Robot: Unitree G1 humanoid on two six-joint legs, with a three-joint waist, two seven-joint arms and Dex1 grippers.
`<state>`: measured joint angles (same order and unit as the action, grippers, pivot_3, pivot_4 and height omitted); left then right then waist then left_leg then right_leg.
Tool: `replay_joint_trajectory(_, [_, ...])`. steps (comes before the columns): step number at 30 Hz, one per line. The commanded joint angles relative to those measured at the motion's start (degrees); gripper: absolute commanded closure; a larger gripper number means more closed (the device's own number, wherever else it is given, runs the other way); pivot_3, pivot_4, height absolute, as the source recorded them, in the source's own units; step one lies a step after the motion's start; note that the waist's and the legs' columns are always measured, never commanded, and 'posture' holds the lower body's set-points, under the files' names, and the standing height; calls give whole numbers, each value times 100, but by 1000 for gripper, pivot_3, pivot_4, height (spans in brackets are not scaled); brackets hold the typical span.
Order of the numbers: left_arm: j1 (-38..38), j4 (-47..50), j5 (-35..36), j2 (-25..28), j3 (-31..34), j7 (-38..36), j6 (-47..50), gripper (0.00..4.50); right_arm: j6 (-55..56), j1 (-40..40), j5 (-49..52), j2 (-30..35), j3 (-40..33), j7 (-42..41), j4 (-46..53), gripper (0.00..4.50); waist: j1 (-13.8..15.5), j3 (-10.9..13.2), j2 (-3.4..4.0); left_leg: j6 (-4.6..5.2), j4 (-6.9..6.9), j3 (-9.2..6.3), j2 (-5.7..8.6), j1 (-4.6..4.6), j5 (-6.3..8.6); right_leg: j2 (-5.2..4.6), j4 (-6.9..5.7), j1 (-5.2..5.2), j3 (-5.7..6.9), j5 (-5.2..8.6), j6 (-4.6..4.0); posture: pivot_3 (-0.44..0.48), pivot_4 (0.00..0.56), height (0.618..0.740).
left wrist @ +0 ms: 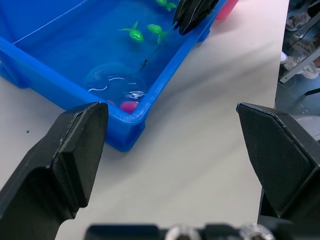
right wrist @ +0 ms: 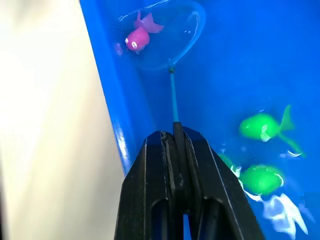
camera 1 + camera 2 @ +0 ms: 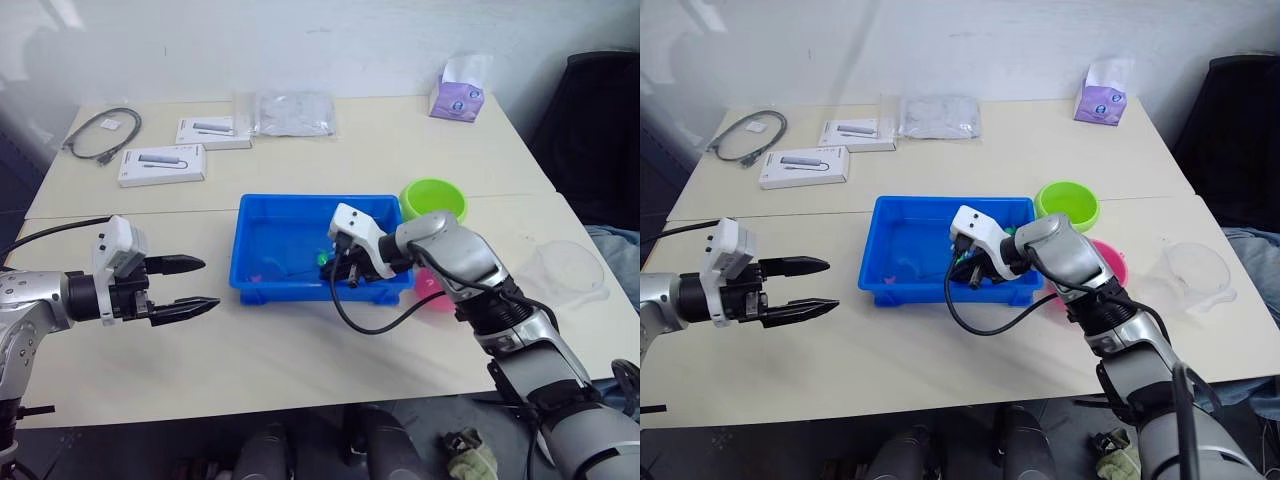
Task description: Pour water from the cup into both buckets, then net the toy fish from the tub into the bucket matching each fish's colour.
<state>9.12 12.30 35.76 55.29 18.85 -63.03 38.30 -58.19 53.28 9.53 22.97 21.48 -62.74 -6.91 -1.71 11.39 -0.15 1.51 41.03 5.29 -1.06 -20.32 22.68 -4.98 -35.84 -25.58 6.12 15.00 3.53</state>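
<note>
Table point(image 3: 300, 350) carries the tub point(image 3: 300, 205). Right pincer point(image 2: 175, 137) clamps the net point(image 2: 172, 92), hoop under a pink fish point(image 2: 137, 37) to scoop it. Left pincer point(image 3: 190, 285) gapes, idle.

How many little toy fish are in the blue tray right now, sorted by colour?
Pink fish: 1, inside the net hoop
Green fish: 3 clearly showing
Total: 4 clearly showing in the tub

The pink bucket point(image 3: 1110, 262) sits largely hidden behind the right arm. The net point(image 2: 172, 90) handle's near end disappears between the right gripper point(image 2: 176, 137) fingers.
</note>
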Motion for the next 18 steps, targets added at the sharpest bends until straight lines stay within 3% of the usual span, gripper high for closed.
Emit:
replay_joint_trajectory(1, [207,-102,21,116,25,-93,-97,73,-502,242,358,-2,-378,96,37,4500,7,0,0,0,0,0,1,-1,0,0,0,0,1,0,0,0,150,740])
replay_joint_trajectory(11, [787,-280,123,42,-270,-245,-7,73,-1267,2,909,469,-933,439,458,4500,12,0,0,0,-1,-1,5,-3,0,-1,0,-2,3,0,0,0,150,740])
replay_joint_trajectory(18, [1495,-281,141,-356,-895,-322,-25,73,-2370,-690,1796,950,-2471,863,1947,4500,64,0,0,1,1,-3,9,-7,0,-4,0,-3,4,-1,1,0,150,740])
